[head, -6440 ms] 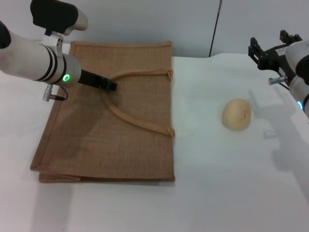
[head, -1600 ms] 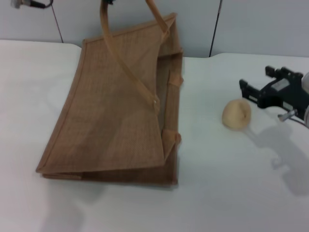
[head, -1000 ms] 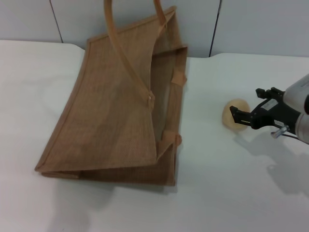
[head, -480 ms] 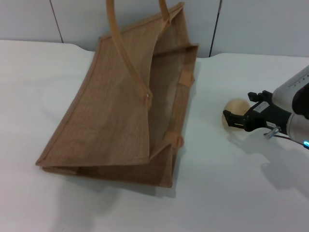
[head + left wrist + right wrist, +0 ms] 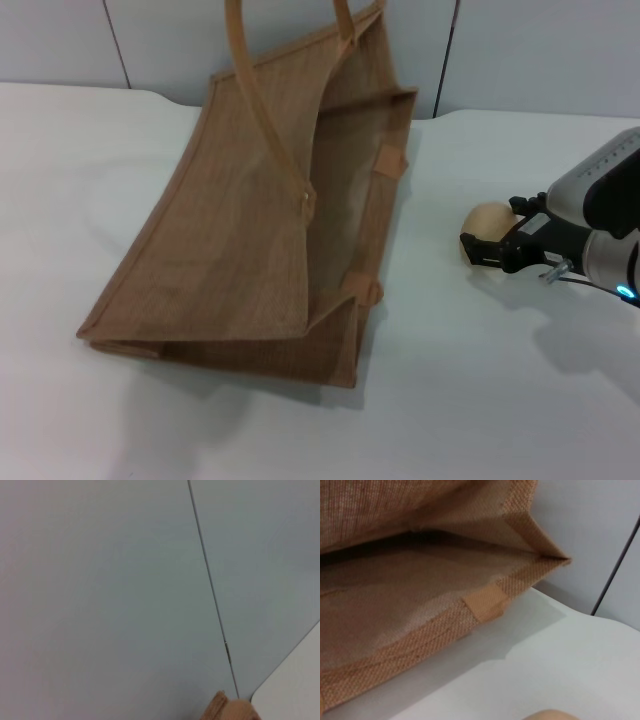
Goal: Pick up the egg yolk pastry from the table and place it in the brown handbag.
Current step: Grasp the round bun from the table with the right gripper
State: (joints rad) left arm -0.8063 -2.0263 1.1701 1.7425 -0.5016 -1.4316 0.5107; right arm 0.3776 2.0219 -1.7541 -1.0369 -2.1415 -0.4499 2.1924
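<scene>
Right gripper [image 5: 488, 247] sat low at the right of the table [image 5: 450, 400], black fingers [image 5: 481, 251] spread either side of the pastry [image 5: 487, 222]; jaws looked open around it, near finger against its near side, no firm clamp visible; pastry rested on the table, right of the bag [image 5: 250, 210], apart from it; in the right wrist view only a sliver of pastry [image 5: 551, 715] showed at the frame edge, with the bag mouth [image 5: 420, 605] beyond it.

Left gripper out of sight in every view; cannot tell its jaws; left wrist view showed only wall panels [image 5: 125, 580], a bit of tan handle [image 5: 227, 710] and a white table corner [image 5: 295, 685].

Bag lay on its side, left of centre, mouth facing right toward the pastry; upper panel lifted by its handles [image 5: 262, 110], which ran up out of the top of the head view; lower panel flat on the table; mouth gaped wide; what could be seen of the interior showed only woven lining and a handle tab [image 5: 485, 602].

Table plain white; pale grey panelled wall [image 5: 540, 50] at the far side with a dark vertical seam.
</scene>
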